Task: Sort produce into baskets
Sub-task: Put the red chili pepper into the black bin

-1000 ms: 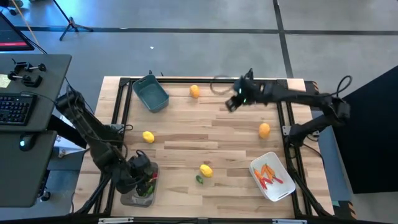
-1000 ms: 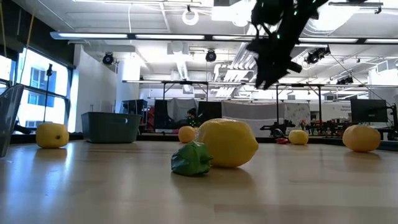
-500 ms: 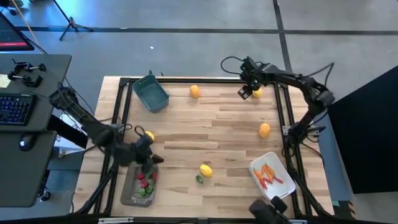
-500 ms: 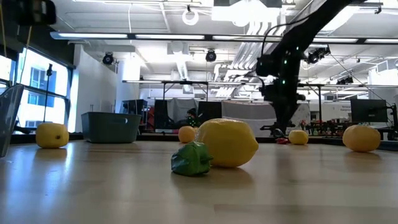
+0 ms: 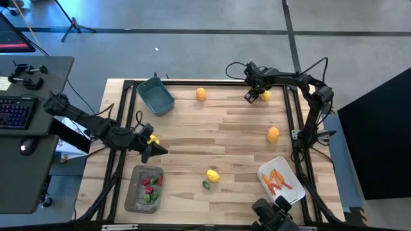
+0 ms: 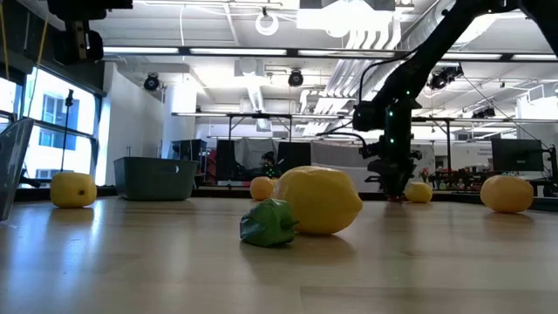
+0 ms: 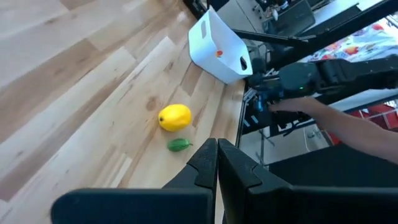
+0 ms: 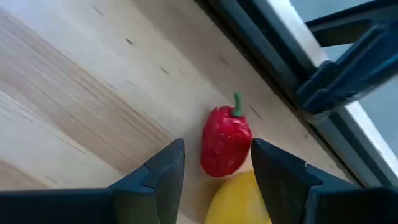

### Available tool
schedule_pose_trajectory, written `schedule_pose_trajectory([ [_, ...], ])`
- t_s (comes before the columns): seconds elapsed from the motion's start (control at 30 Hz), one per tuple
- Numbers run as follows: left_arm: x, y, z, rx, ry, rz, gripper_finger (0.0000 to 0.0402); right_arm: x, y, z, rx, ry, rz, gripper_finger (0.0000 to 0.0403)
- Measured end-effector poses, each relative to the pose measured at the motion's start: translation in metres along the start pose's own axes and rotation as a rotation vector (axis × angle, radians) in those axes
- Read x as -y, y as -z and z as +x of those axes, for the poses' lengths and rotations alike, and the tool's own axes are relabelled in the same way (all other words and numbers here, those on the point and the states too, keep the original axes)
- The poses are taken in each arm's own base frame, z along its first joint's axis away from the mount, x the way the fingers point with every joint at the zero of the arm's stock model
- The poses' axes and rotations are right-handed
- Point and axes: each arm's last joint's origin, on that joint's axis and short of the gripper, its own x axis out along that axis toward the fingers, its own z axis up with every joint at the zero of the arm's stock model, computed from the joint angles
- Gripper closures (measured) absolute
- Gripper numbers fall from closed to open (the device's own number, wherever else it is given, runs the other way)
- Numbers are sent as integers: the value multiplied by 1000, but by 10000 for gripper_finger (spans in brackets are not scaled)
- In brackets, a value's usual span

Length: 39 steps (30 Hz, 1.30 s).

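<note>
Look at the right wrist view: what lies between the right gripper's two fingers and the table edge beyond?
A red pepper lies there on the wood, a yellow lemon touching it. The right gripper is open, fingers either side.

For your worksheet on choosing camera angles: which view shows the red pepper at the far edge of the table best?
The right wrist view: the red pepper fills the middle, stem visible, touching a lemon, framed by the open right gripper. In the high view the gripper hides it. The low view shows only a red speck; the left wrist view shows nothing of it.
</note>
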Motion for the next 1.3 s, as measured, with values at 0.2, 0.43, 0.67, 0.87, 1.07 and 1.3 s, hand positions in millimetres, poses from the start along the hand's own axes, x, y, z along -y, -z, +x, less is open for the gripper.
schedule_pose_trajectory([
  [0.2,-4,-8,-4,39,-12,8,401,-3,-1,7,-1,-44,16,271],
  [0.43,-13,-23,-2,125,-66,-15,401,-5,-16,-11,57,-171,58,386],
  [0.67,-22,-50,-3,302,-94,-23,401,-41,-36,-82,345,-559,-28,384],
  [0.87,-32,-69,-1,396,-177,103,377,-106,-28,-152,597,-734,-244,388],
  [1.07,-27,-86,11,428,-122,274,320,-176,-5,-195,755,-783,-412,389],
  [1.3,-17,-98,38,336,-125,530,279,-222,13,-226,935,-805,-438,389],
])
